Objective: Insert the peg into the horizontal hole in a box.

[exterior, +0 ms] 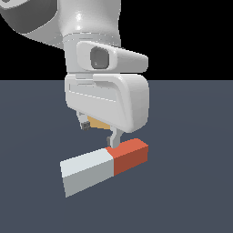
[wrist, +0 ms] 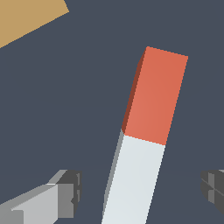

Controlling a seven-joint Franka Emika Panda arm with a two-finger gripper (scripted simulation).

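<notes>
The peg [exterior: 105, 165] lies flat on the dark floor, its pale grey-white part toward the exterior view's left and its red-orange part [exterior: 130, 155] toward the right. My gripper [exterior: 99, 133] hangs just over it, open. In the wrist view the peg's white part [wrist: 133, 179] runs between the two fingers [wrist: 65, 192], which stand wide apart and clear of it on both sides. Only a tan patch of the box [exterior: 98, 122] shows behind the gripper, and one corner of the box [wrist: 26, 17] shows in the wrist view. The hole is hidden.
The dark blue-grey floor [exterior: 191, 191] stretches all around the peg. The arm's white hand body [exterior: 109, 98] blocks most of the area behind the peg in the exterior view.
</notes>
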